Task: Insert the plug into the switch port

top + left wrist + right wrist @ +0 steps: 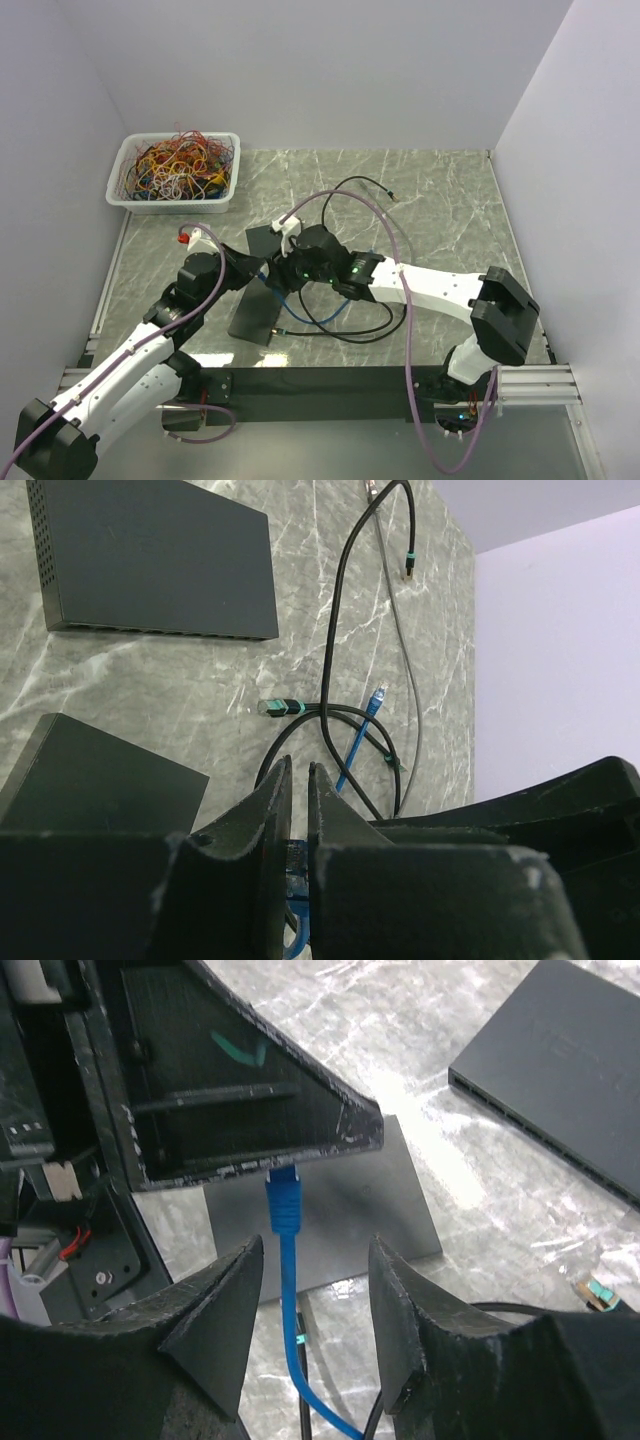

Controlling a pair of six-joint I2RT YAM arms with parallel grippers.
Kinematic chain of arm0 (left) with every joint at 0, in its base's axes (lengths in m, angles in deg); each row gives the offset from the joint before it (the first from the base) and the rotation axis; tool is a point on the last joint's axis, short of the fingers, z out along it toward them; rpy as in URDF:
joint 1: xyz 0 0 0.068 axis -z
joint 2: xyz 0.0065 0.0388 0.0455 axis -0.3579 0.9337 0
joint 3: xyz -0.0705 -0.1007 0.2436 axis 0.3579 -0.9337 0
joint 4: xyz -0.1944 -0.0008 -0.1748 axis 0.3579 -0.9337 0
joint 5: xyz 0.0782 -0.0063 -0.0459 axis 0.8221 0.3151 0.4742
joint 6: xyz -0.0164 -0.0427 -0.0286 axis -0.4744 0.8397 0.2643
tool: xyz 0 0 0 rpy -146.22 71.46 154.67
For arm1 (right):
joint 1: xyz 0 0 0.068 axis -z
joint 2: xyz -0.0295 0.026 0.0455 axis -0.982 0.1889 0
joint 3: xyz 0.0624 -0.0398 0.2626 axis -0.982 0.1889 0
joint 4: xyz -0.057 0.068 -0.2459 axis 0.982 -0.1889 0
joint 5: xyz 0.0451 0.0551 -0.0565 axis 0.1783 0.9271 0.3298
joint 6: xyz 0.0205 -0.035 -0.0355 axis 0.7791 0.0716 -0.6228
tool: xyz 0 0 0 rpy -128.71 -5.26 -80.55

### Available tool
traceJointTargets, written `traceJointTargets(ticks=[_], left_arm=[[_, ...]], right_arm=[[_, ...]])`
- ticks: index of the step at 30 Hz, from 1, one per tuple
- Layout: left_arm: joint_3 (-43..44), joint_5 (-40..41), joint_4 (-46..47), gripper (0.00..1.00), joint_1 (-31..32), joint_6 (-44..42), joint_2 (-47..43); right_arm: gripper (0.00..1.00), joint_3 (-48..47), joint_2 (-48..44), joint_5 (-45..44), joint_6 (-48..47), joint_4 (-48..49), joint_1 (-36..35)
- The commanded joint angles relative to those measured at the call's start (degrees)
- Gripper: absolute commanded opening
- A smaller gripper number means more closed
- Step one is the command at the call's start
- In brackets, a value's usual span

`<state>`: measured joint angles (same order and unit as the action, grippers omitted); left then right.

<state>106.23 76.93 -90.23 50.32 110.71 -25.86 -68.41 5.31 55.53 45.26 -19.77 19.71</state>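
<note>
Left end effector [298, 772]: jaws almost together, pinching the blue plug [285, 1198] by its front end. In the right wrist view the plug hangs out below the left fingers, and its blue cable [291, 1310] trails down from it. In the left wrist view a bit of blue shows low between the pads.

Right end effector [316, 1252]: roughly half open, holding nothing. Its fingers [230, 1300] sit either side of the blue cable just below the plug, with a gap on both sides and no contact.

In the top view the two end effectors are tip to tip over mid-table.

Switch [560, 1070]: flat on the table [480, 1210], ahead of the right end effector, well apart from it. Its port row faces back toward the end effector. The plug is clear of it, not in a port. A second flat black box [340, 1210] lies just beyond the right fingers, under the plug.

Ahead of the left end effector, a black cable [330, 630] with a teal-banded plug [275, 708] lies on the table, with a loose blue connector [376, 698] near it. A bin of tangled wires [170, 206] sits far ahead-left, well apart.
</note>
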Motion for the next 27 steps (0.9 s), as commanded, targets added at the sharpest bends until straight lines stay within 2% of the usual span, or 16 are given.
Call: traceJointTargets(ticks=[1, 8, 15, 27], left_arm=[[0.77, 0.78, 0.81, 0.0, 0.1, -0.26, -0.67], [1.13, 0.43, 1.34, 0.01, 0.1, -0.52, -0.05], [0.86, 0.69, 1.08, 0.0, 0.1, -0.52, -0.76], [0.51, 0.43, 1.43, 0.0, 0.1, -0.35, -0.67]], right_arm=[[0.53, -3.13, 1.23, 0.4, 0.02, 2.32, -0.46], [0.51, -3.92, 2.99, 0.75, 0.72, 3.02, -0.37], [0.43, -3.74, 3.25, 0.4, 1.42, 3.9, -0.46], [0.44, -2.51, 2.02, 0.49, 2.65, 5.92, -0.37]])
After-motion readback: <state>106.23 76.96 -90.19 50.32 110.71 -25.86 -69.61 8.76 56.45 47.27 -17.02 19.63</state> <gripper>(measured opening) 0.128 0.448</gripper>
